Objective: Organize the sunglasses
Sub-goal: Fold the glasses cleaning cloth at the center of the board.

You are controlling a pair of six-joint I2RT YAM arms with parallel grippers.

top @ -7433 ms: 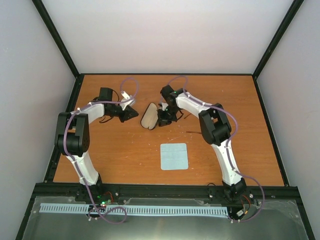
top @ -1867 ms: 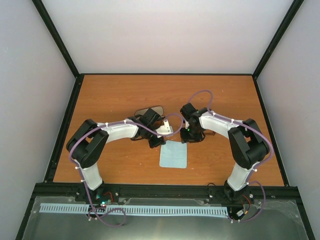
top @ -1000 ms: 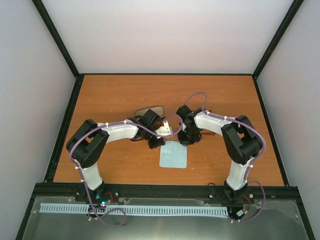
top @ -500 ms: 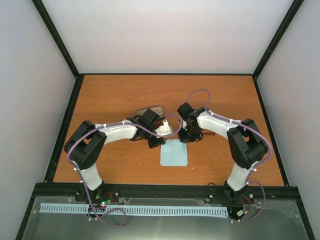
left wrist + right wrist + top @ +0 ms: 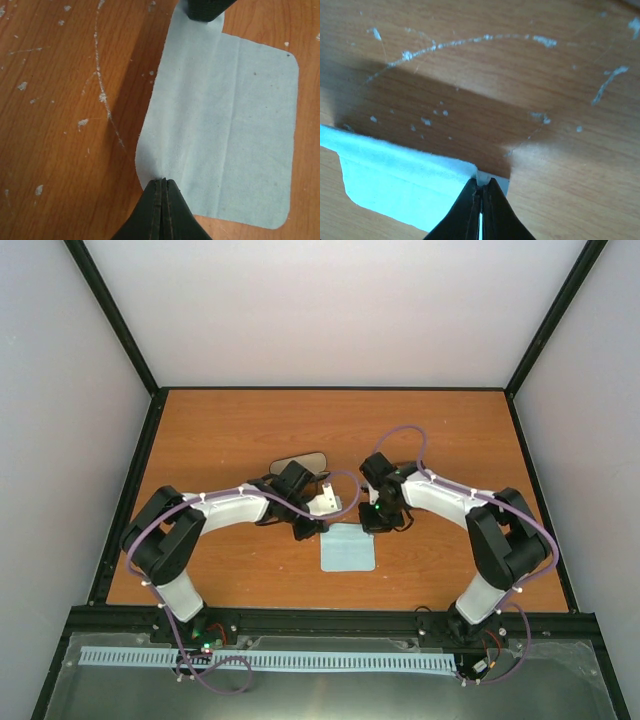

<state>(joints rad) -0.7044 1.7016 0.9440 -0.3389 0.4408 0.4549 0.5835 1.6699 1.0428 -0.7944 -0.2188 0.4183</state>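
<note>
Sunglasses: I cannot pick them out in any view. Surface: an orange-brown wooden table, scuffed with pale flecks and scratches, enclosed by plain pale walls with black frame posts at the corners. A tan oblong case with a dark rim lies just above the centre of the overhead view, behind my left wrist. A pale blue cloth lies below centre, between my two arms. My left pincer sits at the cloth's upper left corner in the overhead view. In the left wrist view the cloth's edge by my pincer is lifted off the table and the rest lies flat with soft fold lines, and my left pincer is fully closed, tips pressed together right at the cloth's edge; whether it pinches the fabric I cannot tell. My right pincer sits at the cloth's upper right corner. In the right wrist view my right pincer is closed on that corner, and the cloth there rises off the wood in a raised fold.
</note>
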